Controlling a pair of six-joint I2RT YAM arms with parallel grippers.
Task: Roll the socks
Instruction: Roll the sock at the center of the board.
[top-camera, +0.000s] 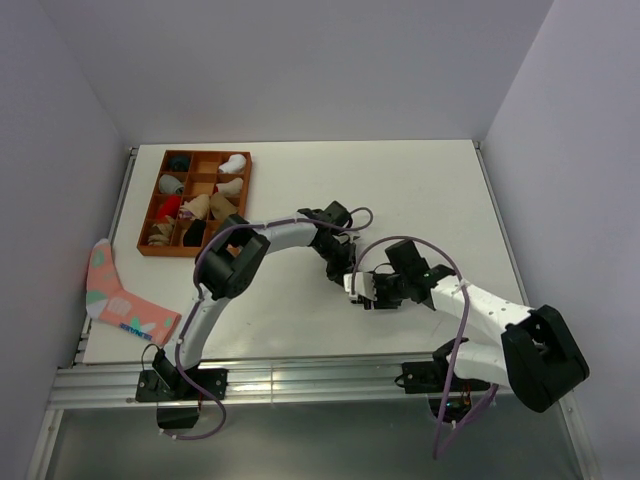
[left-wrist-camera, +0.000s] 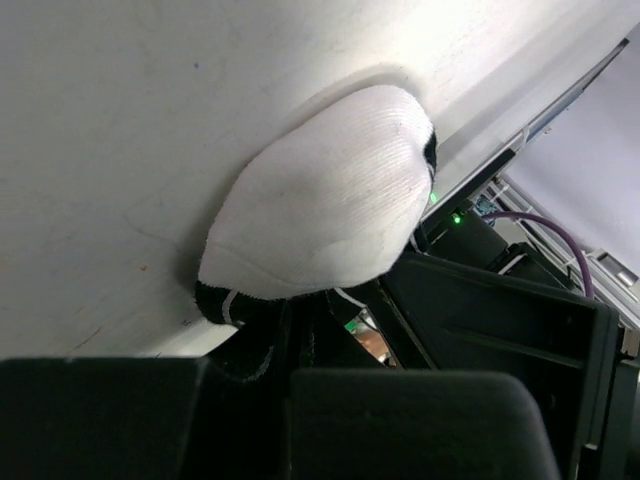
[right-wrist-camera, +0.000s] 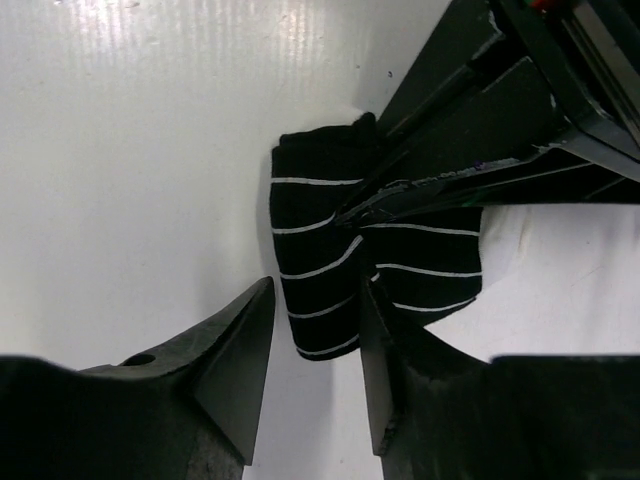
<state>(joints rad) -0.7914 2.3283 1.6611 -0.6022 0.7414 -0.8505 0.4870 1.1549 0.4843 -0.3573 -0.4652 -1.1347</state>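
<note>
Black striped sock (right-wrist-camera: 318, 250) flat on table (right-wrist-camera: 120, 150), mid-centre, white toe twd L wrist cam. L gripper (right-wrist-camera: 385, 195) fingers pressed together, pinching sock fold. R gripper (right-wrist-camera: 316, 325) fingers spread, straddling sock end, not clamped.

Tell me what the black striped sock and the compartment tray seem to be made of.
The black striped sock: soft knitted fabric, matte; its white end shows fine ribbing. The tray: probably wood, matte reddish-brown with thin dividers, though plastic can't be ruled out.
</note>
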